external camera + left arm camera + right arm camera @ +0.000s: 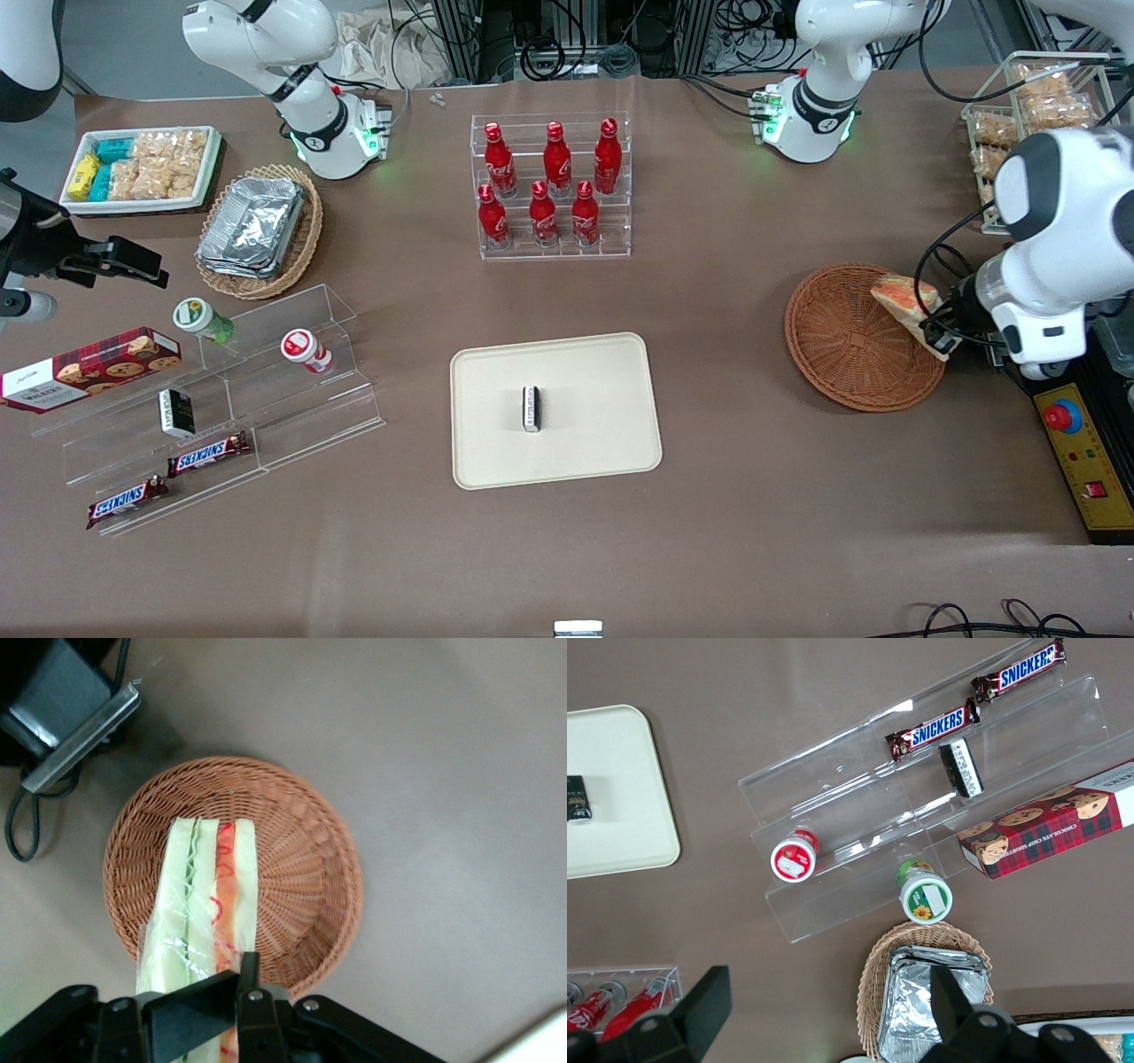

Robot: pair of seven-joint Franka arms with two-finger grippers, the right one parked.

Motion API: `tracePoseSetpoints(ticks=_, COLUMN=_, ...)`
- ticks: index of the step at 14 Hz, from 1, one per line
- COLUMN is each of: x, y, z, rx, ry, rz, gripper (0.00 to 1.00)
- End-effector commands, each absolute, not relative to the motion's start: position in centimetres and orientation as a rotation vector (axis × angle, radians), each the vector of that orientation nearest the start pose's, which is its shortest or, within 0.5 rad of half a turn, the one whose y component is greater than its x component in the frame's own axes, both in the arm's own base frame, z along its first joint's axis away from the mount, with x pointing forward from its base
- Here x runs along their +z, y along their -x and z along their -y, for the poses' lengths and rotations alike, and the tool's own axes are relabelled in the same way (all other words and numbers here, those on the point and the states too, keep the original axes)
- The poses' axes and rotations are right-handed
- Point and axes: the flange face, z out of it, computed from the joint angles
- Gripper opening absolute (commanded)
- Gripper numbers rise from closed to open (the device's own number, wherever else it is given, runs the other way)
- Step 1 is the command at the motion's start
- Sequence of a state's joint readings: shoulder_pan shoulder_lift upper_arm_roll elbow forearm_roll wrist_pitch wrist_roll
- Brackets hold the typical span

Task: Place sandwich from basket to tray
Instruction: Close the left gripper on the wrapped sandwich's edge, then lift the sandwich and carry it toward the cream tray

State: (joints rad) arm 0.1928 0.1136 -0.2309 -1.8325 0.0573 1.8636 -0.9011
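Observation:
The wrapped sandwich (pixel 904 303) is a pale wedge with red, orange and green filling (pixel 202 890). My left gripper (pixel 941 335) is shut on its end and holds it tilted well above the round reddish-brown basket (pixel 846 346), over the rim toward the working arm's end. In the left wrist view the gripper (pixel 190 1003) clamps the sandwich, with the basket (pixel 297 877) beneath it. The cream tray (pixel 602 390) lies flat at mid-table, nearer the front camera than the basket. A small black packet (pixel 531 408) stands on it.
A clear rack of red bottles (pixel 551 186) stands farther from the camera than the tray. A control box with a red button (pixel 1063 416) and a wire rack of snacks (pixel 1032 106) flank the working arm. Clear shelves with snacks (pixel 213 399) sit toward the parked arm's end.

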Motion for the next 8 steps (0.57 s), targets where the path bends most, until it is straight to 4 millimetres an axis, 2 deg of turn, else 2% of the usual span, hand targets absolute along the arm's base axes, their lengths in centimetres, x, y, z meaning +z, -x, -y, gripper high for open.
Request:
tracePoseSetpoints(ticks=1, x=50.2, y=-59.9, z=6.7, rx=0.063, ry=2.915, rz=1.097, gripper=0.0)
tracePoseSetpoints(ticks=3, x=51.6, y=-60.4, z=11.9, rx=0.044, ry=2.999, rz=0.978, gripper=0.0)
tracePoseSetpoints(ticks=5, x=52.0, y=-60.5, z=16.7, rx=0.052, ry=3.078, rz=0.852, gripper=0.0)
tracePoseSetpoints(ticks=8, x=50.0, y=-60.8, z=24.2, rx=0.117, ry=3.201, rz=0.627, gripper=0.0)
